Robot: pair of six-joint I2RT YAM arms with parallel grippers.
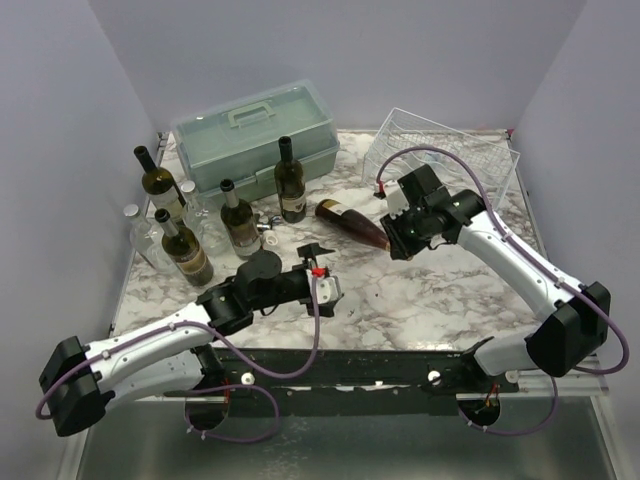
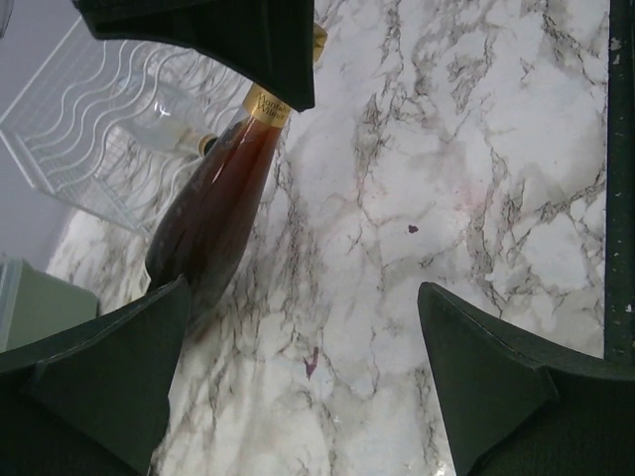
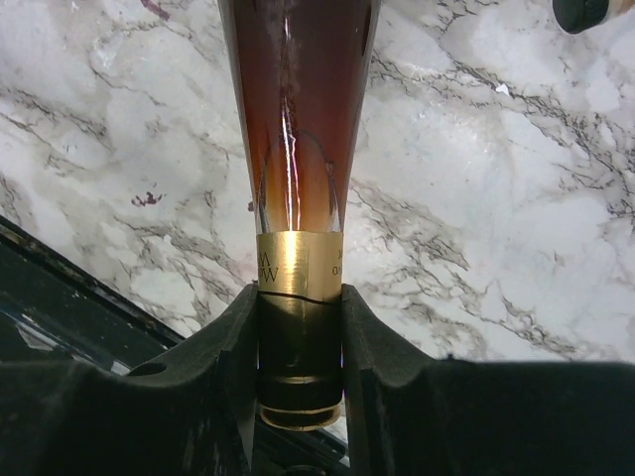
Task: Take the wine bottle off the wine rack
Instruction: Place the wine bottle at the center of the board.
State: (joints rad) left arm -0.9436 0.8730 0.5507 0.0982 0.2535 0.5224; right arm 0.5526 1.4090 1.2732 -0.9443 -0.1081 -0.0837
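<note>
Right gripper (image 3: 300, 332) clamps wine bottle (image 3: 298, 119) by neck — outside wine rack (image 1: 445, 140).

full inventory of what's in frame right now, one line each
wine bottle: 1, red-brown, held up at a tilt, centre-right
dark bottles: 4, dark glass, upright, back left
clear bottles: at least 2, clear, upright, far left
toolbox: 1, grey-green, back centre
wine rack: 1, white wire, back right
table: 1, white-grey marble, underneath everything
left gripper: 1, black, open, over table front-centre
right gripper: 1, black, shut on wine bottle's neck
</note>
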